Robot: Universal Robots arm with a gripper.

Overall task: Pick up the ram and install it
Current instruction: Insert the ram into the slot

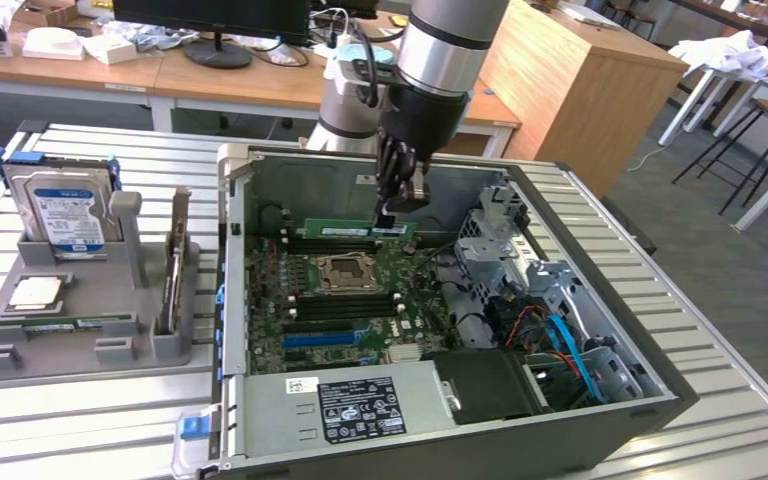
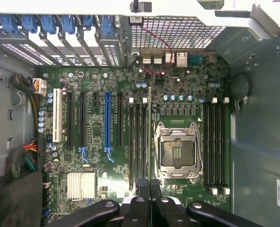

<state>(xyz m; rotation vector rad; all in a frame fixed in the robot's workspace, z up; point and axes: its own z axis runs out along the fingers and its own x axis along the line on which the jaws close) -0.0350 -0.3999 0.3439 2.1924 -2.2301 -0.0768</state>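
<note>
Arm (image 1: 438,50) vert. — gripper (image 2: 149,183) clamped tight.

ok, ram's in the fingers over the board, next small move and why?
Probably lower it slowly, straight down. The fingers are shut on the ram, held on edge parallel to the empty black slots beside the CPU socket; I can't tell if it's seated.

Your ram (image 1: 357,229) is a long, thin green stick. It stands level on its long edge inside the case (image 1: 317,180), running along the black slots (image 2: 139,142), pinched in the end effector (image 2: 149,185).
</note>
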